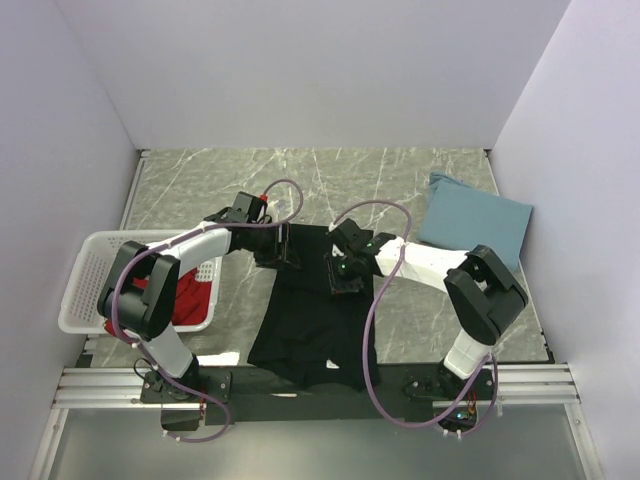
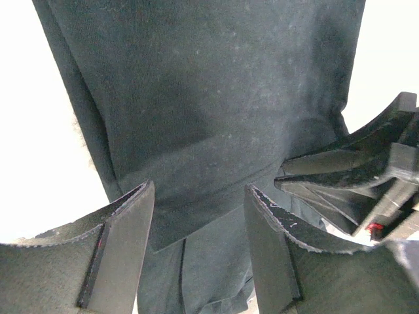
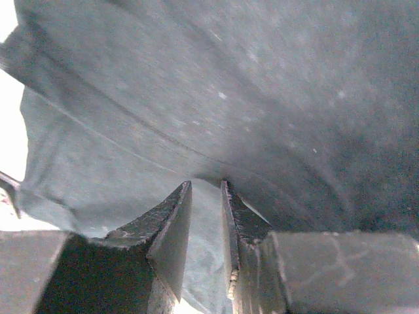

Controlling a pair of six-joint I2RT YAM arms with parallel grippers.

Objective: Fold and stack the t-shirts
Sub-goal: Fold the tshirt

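The black t-shirt (image 1: 310, 330) lies lengthwise on the marble table between the two arms, its near end hanging over the front edge. Over its far left part my left gripper (image 1: 278, 250) hovers open, and in the left wrist view its jaws (image 2: 200, 196) straddle a folded hem of the dark cloth (image 2: 216, 98). My right gripper (image 1: 338, 278) is on the shirt's right side. In the right wrist view it (image 3: 206, 186) is slightly open over the black cloth (image 3: 229, 85). A red t-shirt (image 1: 190, 295) lies in the basket. A dusty-blue t-shirt (image 1: 475, 215) lies folded at the back right.
The white latticed basket (image 1: 85, 270) stands at the table's left edge, beside the left arm. White walls close in the table on three sides. The right gripper's fingers (image 2: 347, 170) show at the right of the left wrist view, close to the left gripper.
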